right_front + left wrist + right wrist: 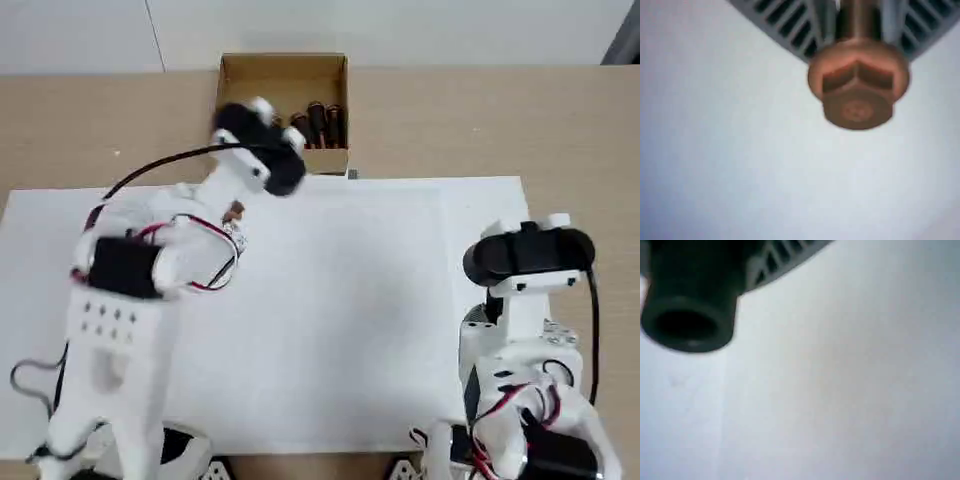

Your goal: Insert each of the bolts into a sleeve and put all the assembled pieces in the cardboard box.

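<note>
- Left arm (215,190): from the high view it's stretched away from its base at the near-left of the table (450,120). It angles toward the cardboard box (283,72), and its black wrist end sits over the box's front-left corner.
- Left gripper (857,32): clamped on a bolt (857,92). My left wrist view shows the grey ribbed fingers (785,20) on either side of the shank. The copper-coloured hex flange head hangs out past the tips, over the white sheet (740,165).
- In the high view that bolt is just a small brown spot next to the left arm, above the sheet and a bit in front of the box.
- Right arm (525,300): folded up tight over its own base at the near-right. Its black wrist end lies crosswise, right at the sheet's right edge and well away from the box.
- Right gripper (700,260): gripping a black sleeve (690,315). The sleeve's open end faces the wrist camera and there's a ribbed finger (775,262) beside it. It's held above the white sheet, but I can't tell how high.
- The box sits at the far side of the table, touching the sheet's far edge. A row of dark assembled pieces (318,122) lies along its front-right wall.
</note>
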Motion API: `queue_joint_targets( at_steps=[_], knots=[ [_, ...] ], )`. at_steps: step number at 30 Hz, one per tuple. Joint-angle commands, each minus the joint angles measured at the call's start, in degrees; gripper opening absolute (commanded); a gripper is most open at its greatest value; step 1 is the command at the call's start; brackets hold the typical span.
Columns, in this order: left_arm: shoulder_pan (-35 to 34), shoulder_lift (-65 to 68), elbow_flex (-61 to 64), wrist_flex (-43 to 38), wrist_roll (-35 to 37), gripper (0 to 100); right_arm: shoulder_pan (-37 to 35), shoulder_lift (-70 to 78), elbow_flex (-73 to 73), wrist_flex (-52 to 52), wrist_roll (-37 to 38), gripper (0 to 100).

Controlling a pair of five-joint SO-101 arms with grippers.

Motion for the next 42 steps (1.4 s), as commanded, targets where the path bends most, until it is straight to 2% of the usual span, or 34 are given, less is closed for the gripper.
queue_joint_targets(
  at_steps=[1,5,8,11,17,25,35,42],
  knots=[
    [0.09,-6.59,1.63,-3.52,9.85,0,-0.04,-0.48,2.81,-4.35,-0.18,0.2],
    [0.09,-9.67,6.2,-4.04,21.71,0,-0.31,-0.92,8.35,-10.15,-6.59,0.2],
    [0.09,-12.48,10.15,-5.89,27.08,0,-0.4,-0.92,11.6,-14.11,-11.16,0.2],
    [0.09,-17.23,15.69,-10.99,31.3,0,-0.48,-0.92,14.42,-18.07,-12.04,0.2],
    [1.05,-31.3,31.43,-20.13,34.37,0,-8.04,-0.92,18.55,-19.3,-12.4,0.2],
    [1.05,-49.67,49.27,-33.49,36.66,0,-15.25,-0.92,24.0,-27.65,-15.47,0.2],
    [1.58,-66.46,59.91,-34.02,46.95,0,-22.11,-0.92,29.36,-38.02,-15.65,0.2],
    [1.58,-70.59,66.24,-36.48,52.84,0,-30.81,-0.92,39.82,-57.54,-15.38,0.2]
  ],
)
